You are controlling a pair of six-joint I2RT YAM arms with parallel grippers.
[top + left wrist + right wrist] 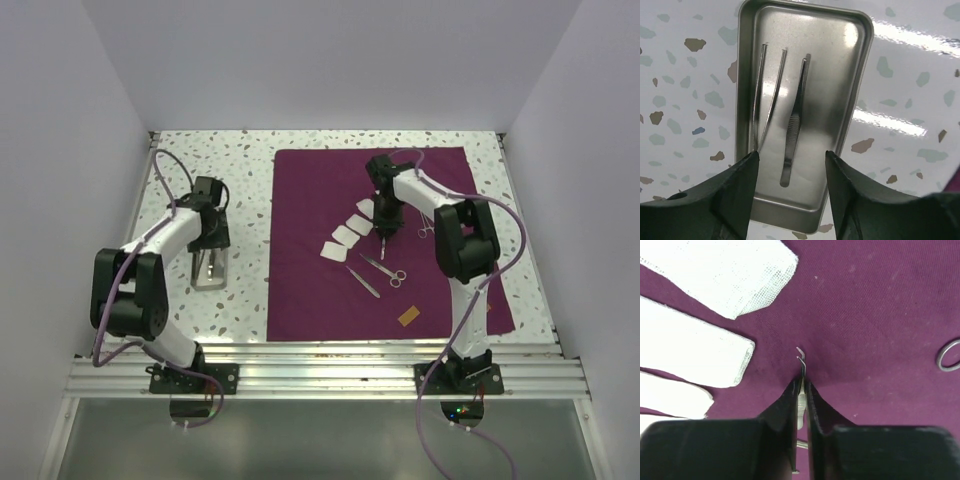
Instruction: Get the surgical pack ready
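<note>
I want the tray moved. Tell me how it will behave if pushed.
The steel tray looks thin and light, so it would probably slide easily on the glossy table. The two tweezers lying loose inside may shift.

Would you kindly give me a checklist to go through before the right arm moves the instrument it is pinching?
1. Grip: the right gripper is shut on the thin instrument: ok.
2. Its hooked tip is apart from the gauze squares: ok.
3. The left gripper is open and holds nothing: ok.
4. The tray has bare floor beside the two forceps: ok.
5. Instrument lifted off the cloth: cannot tell.
</note>
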